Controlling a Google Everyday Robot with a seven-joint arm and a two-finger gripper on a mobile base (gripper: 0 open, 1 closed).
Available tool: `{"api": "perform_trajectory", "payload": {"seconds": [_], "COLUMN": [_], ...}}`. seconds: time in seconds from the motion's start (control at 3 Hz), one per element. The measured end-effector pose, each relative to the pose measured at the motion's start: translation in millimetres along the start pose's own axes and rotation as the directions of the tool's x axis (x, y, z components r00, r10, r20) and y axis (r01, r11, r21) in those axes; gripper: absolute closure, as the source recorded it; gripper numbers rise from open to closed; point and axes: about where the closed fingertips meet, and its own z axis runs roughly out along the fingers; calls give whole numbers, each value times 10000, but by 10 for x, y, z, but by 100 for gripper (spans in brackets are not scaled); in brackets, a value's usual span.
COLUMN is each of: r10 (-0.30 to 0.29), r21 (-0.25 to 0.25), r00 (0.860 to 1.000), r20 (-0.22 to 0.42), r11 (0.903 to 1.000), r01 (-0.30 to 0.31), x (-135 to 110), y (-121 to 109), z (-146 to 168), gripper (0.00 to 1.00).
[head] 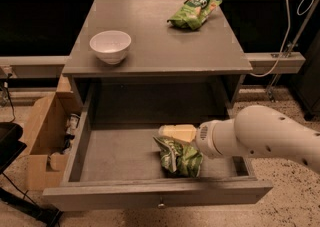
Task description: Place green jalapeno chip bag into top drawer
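Note:
The green jalapeno chip bag (179,157), crumpled with pale patches, lies on the floor of the open top drawer (150,195), right of the middle and near the front panel. The drawer is grey with a small round knob (160,204). My gripper (176,133) reaches in from the right on a thick white arm (260,136). Its tan tip sits just above and behind the bag, touching or nearly touching the bag's top edge.
On the grey table top (150,56) stand a white bowl (110,46) at the left and a flatter green bag with a white logo (194,12) at the back right. A cardboard box (42,141) stands left of the drawer. A cable (286,26) hangs at the right.

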Motion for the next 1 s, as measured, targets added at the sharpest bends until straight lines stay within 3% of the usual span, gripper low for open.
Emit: {"api": "perform_trajectory", "payload": {"seconds": [0.33,0.67,1.0], "r10": [-574,-1589,-3041], "r21": [-651,-1875,-2940], "r00": [9983,9870,9508], "r20": [9,226,592], "r11": [9962,9691,9049], "r01": [574,1603,3078], "x": [-99,-405,-725], "y": [148,479,728], "z": [-158,-635,-1085], "gripper": [0,0,0]}}
